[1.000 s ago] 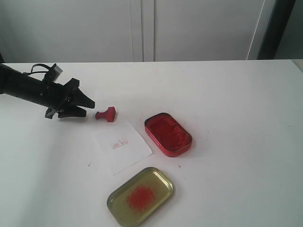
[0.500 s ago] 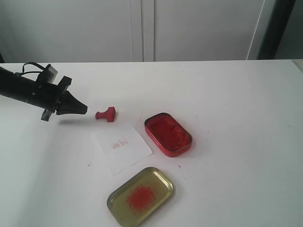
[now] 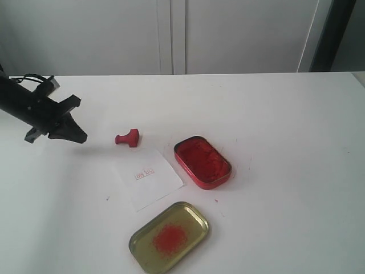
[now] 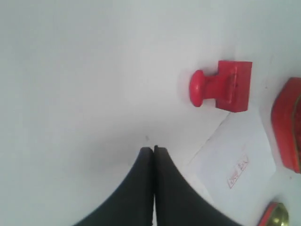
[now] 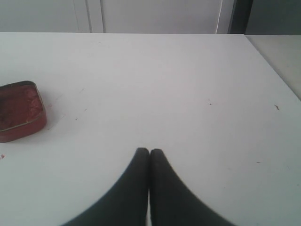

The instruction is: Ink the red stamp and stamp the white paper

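While the tiny red T-shaped stamp (image 3: 129, 138) is lying sideways on the white worktop (image 3: 274, 114) just beside the thin white paper sheet (image 3: 154, 185), the left gripper (image 3: 81, 138) & right gripper (image 5: 149, 150) are hovering w/ fingers pressed together.

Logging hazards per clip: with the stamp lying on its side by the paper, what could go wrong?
The stamp lies tipped beside the paper; a nudge could roll it onto the sheet and smear the red print. The open ink tin sits close to the paper, so a careless sweep might drag paste across.
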{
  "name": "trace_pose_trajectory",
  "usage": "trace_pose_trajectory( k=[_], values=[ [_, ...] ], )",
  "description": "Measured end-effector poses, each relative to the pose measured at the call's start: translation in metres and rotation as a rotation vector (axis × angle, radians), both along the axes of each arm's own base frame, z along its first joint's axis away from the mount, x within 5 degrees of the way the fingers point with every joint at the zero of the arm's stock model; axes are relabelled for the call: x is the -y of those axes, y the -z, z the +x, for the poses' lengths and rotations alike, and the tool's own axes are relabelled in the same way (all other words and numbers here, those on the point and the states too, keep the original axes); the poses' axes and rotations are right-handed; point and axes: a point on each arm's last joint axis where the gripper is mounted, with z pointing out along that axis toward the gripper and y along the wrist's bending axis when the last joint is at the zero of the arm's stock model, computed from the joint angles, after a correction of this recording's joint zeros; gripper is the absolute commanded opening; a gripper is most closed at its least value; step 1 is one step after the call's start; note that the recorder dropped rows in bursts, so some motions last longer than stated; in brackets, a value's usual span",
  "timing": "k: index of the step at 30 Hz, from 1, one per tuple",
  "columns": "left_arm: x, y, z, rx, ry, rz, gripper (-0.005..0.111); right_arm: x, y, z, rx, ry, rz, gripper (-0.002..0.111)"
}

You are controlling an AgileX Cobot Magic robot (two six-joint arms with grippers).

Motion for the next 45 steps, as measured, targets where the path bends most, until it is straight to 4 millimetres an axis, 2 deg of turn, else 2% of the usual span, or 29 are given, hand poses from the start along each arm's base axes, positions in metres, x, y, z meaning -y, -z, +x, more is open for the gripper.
trace_pose_trajectory(
  k=[7, 16, 24, 35, 45],
  values=[
    [-0.011, -0.031, -0.011, 0.061, -0.021, 0.165, 0.0, 0.0, 0.0, 0.0, 0.0, 0.0, 0.0, 0.0],
    [-0.021, -0.046, -0.035, 0.115, -0.05, 0.334, 0.0, 0.0, 0.0, 0.0, 0.0, 0.0, 0.0, 0.0],
    [-0.007, -0.056, -0.073, 0.15, 0.015, 0.646, 0.0, 0.0, 0.0, 0.0, 0.0, 0.0, 0.0, 0.0],
    [-0.01, -0.056, -0.108, 0.108, 0.0, 0.657, 0.0, 0.0, 0.0, 0.0, 0.0, 0.0, 0.0, 0.0],
    [-0.013, -0.067, -0.152, 0.132, -0.008, 0.656, 0.0, 0.0, 0.0, 0.0, 0.0, 0.0, 0.0, 0.0]
  ],
)
